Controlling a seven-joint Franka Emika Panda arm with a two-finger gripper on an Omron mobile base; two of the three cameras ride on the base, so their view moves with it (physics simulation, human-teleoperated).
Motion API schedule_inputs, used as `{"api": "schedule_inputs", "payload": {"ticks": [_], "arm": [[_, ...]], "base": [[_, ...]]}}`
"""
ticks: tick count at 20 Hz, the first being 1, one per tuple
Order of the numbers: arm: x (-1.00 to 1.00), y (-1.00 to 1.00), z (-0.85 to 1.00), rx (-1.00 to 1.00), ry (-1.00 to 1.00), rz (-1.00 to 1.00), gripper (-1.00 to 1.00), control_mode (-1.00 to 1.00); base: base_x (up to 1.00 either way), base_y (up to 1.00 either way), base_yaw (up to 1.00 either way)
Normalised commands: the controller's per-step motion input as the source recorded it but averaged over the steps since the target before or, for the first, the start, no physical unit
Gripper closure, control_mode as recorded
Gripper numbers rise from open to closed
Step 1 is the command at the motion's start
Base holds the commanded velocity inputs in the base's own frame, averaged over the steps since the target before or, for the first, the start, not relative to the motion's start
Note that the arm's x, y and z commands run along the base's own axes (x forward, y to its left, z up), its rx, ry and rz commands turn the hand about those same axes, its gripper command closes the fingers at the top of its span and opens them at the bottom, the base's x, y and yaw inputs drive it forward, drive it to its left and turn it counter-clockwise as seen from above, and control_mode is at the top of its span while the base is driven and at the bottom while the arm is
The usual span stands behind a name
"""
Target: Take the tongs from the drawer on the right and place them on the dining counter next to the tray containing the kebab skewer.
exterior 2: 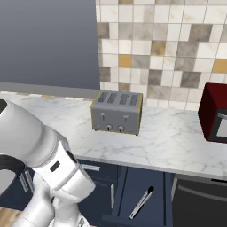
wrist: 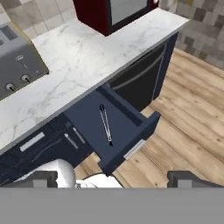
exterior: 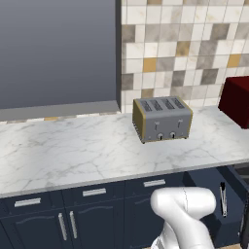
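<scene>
the drawer stands pulled out from the navy cabinet run below the marble tabletop. its flat front faces the wooden floor and carries a short horizontal silver bar handle. in the hand view the drawer lies below the middle of the frame, between the tabletop edge and the floor.

the tongs lie flat on the drawer floor, two slim arms close together, roughly along the drawer's depth. the end farther from the drawer front is dark. in the right base view the tongs lie slanted inside the open drawer, below the tabletop and just left of a dark appliance front. in the left base view the tongs appear as a thin upright bar at the lower right, beside the white arm.

the fingers are spread wide and pinch nothing. their two dark tips rise at the bottom of the hand view, one at each side, well apart from the tongs and on either side of the drawer front.

on the tabletop stands a grey four-slot toaster with brass-coloured sides. to its right stands a dark red appliance with a glass door. a tiled wall rises behind both.
</scene>
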Motion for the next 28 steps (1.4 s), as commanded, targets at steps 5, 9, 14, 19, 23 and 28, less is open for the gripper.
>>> {"api": "schedule_inputs", "payload": {"ticks": [5, 9, 14, 19, 23, 28], "arm": [[0.48, -0.03, -0.40, 0.13, 0.27, 0.23, -1.00, -1.00], [0.44, 0.00, -0.45, 0.00, 0.08, 0.11, -1.00, -1.00], [0.34, -0.03, -0.49, 0.00, 0.00, 0.07, -1.00, -1.00], [0.16, -0.33, -0.63, 0.00, 0.00, 0.03, -1.00, -1.00], [0.22, -0.36, -0.60, 0.00, 0.00, 0.03, -1.00, -1.00], [0.44, -0.38, -0.50, 0.00, 0.01, 0.05, -1.00, -1.00]], "base": [[0.00, 0.00, 0.00], [0.00, 0.00, 0.00], [0.00, 0.00, 0.00], [0.00, 0.00, 0.00], [0.00, 0.00, 0.00], [0.00, 0.00, 0.00]]}}
